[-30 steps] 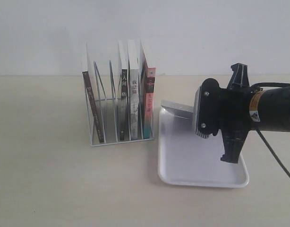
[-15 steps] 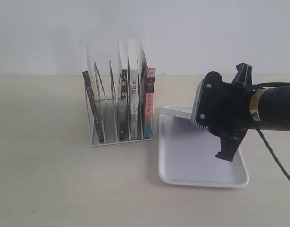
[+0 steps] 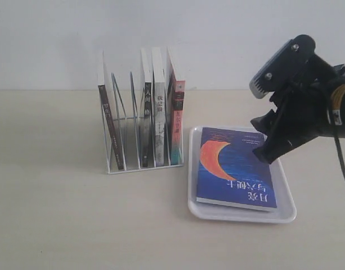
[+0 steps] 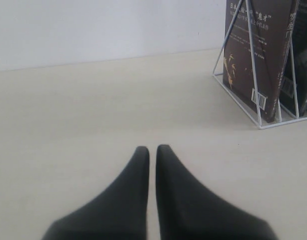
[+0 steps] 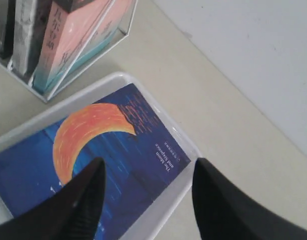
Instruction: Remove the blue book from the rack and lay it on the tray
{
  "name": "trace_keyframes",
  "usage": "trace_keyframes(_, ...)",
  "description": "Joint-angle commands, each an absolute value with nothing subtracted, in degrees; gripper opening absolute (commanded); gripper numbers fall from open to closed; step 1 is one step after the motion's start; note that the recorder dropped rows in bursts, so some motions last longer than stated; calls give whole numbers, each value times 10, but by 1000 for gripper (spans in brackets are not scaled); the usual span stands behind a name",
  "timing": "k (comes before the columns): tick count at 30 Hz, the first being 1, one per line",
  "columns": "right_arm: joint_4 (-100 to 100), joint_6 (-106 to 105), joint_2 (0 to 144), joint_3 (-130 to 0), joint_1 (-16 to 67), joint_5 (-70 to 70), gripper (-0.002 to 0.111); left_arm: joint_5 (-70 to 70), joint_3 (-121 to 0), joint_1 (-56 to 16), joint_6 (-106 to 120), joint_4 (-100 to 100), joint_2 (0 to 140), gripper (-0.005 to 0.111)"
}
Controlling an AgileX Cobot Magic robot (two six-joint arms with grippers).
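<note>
The blue book [image 3: 235, 167] lies flat and cover-up on the tray [image 3: 286, 216], just right of the rack [image 3: 119, 121] on the table [image 3: 60, 225]. By my judgement, the placing is done. The right gripper [image 3: 261, 139] hovers over the book's far right part with its jaws spread wide and holding nothing, so only pulling that arm clear seems left. The left gripper [image 4: 152, 150] hangs over bare table, jaws closed on nothing. The book's long axis runs near to far, slanting slightly. Its orange crescent is toward the far end and its white title toward the near rim.
</note>
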State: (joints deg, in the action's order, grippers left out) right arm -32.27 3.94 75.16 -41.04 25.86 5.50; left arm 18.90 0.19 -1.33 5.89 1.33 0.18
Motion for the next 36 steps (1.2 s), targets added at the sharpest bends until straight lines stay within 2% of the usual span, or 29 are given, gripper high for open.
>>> trace_keyframes(1, -286, 72, 724, -414, 258, 67, 51, 180, 0, -12, 60, 15, 0, 5)
trace_keyframes(4, -257, 72, 714, -414, 258, 76, 51, 180, 0, -12, 60, 15, 0, 5)
trace_keyframes(6, -243, 79, 710, -414, 258, 80, 44, 180, 0, -12, 60, 15, 0, 5)
trace_keyframes(8, -234, 97, 708, -414, 258, 85, 27, 180, 0, -12, 60, 15, 0, 5)
trace_keyframes(10, -232, 106, 706, -414, 258, 86, 2, 180, 0, -12, 60, 15, 0, 5)
trace_keyframes(11, -227, 115, 705, -414, 258, 86, 0, 180, 0, -12, 60, 15, 0, 5)
trace_keyframes(36, -230, 131, 698, -414, 258, 82, 0, 180, 0, -12, 60, 15, 0, 5)
